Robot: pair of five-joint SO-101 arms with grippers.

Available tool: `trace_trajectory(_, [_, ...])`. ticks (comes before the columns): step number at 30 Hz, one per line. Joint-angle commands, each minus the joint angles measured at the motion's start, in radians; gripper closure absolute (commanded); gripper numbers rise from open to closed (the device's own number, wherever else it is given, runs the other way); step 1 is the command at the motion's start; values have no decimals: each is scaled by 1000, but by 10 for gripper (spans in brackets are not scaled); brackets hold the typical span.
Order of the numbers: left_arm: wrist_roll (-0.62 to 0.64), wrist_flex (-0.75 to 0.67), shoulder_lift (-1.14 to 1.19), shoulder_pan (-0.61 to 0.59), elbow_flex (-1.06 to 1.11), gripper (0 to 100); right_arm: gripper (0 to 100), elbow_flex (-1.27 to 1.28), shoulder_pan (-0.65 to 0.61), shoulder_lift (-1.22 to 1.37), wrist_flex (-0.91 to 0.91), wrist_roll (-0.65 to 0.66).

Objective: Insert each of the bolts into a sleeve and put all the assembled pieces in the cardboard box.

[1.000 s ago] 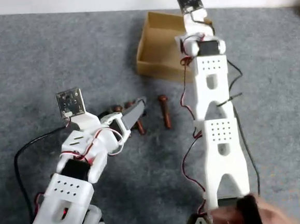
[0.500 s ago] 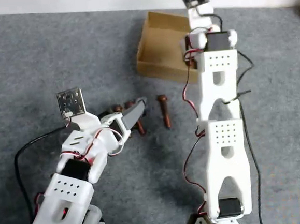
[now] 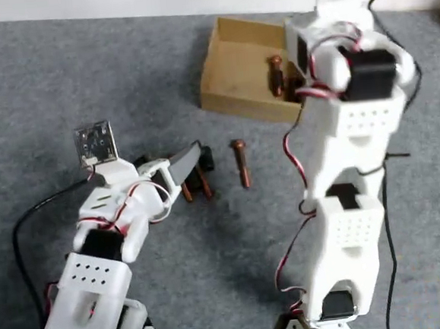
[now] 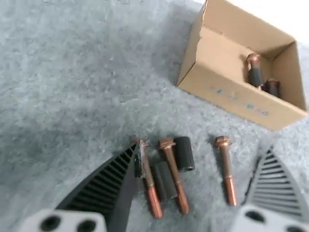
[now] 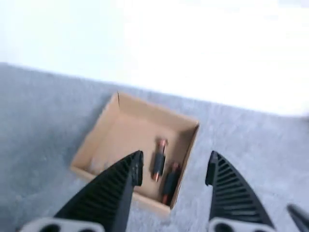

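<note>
Bolts (image 4: 174,176) (three, loose) lie beside sleeves (image 4: 183,153) on carpet (image 4: 72,72).

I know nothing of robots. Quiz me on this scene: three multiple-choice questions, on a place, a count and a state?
1. Where do the assembled pieces lie? A cardboard box B glass jar C metal tray
2. How many bolts lie on the carpet? A one B three C six
3. The right gripper is: A open, empty B shut on a bolt C shut on a sleeve
Answers: A, both pieces rest inside the box; B, three lie loose outside it; A, it stands part open with nothing held.
</note>
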Motion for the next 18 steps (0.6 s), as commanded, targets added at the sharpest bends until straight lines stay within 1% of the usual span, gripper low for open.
trace_trajectory(1, [-31,110,5,-7,-97,652,803,-59,-21,-176,27,-12])
trace_trajectory(3, [-86,138,5,-7,-108,652,803,74,-30,-282,27,-12])
trace_trajectory(6, [-141,146,5,-12,-119,653,803,372,-61,-479,25,-11])
trace_trajectory(8, [-137,146,5,-16,-127,653,803,602,-94,-622,24,-12])
trace_trajectory(9, [-114,144,5,-31,-127,657,803,719,-113,-696,24,-12])
trace_trajectory(11, [-58,144,5,-58,-143,697,803,961,-153,-842,18,-12])
trace_trajectory(13, [-68,144,5,-74,-159,757,803,1191,-197,-987,-18,-12])
trace_trajectory(14, [-92,143,5,-82,-163,783,803,1308,-216,-1059,-45,-12])
trace_trajectory(16, [-187,141,4,-88,-165,818,803,1550,-237,-1204,-116,-12])
trace_trajectory(18, [-278,143,4,-85,-162,825,803,1811,-246,-1348,-223,-9])
